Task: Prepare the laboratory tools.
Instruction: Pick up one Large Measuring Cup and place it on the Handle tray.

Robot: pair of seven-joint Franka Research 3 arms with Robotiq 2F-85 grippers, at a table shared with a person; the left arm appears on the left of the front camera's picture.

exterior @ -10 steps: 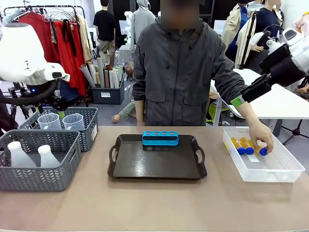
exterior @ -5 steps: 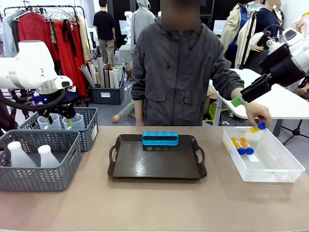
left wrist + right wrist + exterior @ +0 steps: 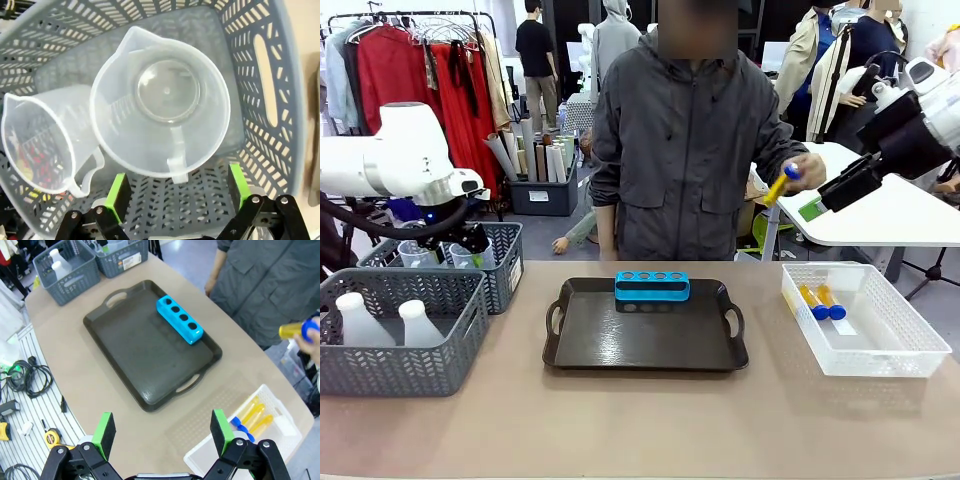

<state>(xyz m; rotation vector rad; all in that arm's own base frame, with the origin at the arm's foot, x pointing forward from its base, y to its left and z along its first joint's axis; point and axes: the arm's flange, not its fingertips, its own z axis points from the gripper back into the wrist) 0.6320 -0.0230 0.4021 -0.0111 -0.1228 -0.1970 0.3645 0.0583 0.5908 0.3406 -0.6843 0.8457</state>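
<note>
Two clear measuring beakers (image 3: 417,256) stand in the far grey mesh basket (image 3: 506,262) at the left of the front view. The left end effector (image 3: 463,243) hangs directly over them. In the left wrist view its green-padded fingers (image 3: 118,195) are spread wide at the bottom of the frame. The handle of the nearer beaker (image 3: 165,100) points into the gap between them, and they hold nothing. The second beaker (image 3: 40,135) sits just beside the first, at the frame's left.

The near mesh basket (image 3: 400,375), lower left in the front view, holds two white bottles (image 3: 358,322). At centre, a dark tray (image 3: 645,345) lies on the counter (image 3: 640,425) with the blue rack (image 3: 652,286) along its far edge, its four holes empty.

At the right, a clear bin (image 3: 880,365) contains three blue-capped tubes (image 3: 813,300) of yellow liquid lying side by side. The person's hand (image 3: 807,170) holds a fourth tube (image 3: 780,186) in the air, above the counter and well clear of the bin.

The right end effector (image 3: 835,192) is raised at the upper right of the front view. In the right wrist view its fingers (image 3: 105,432) stand wide apart and empty, high above the counter.
</note>
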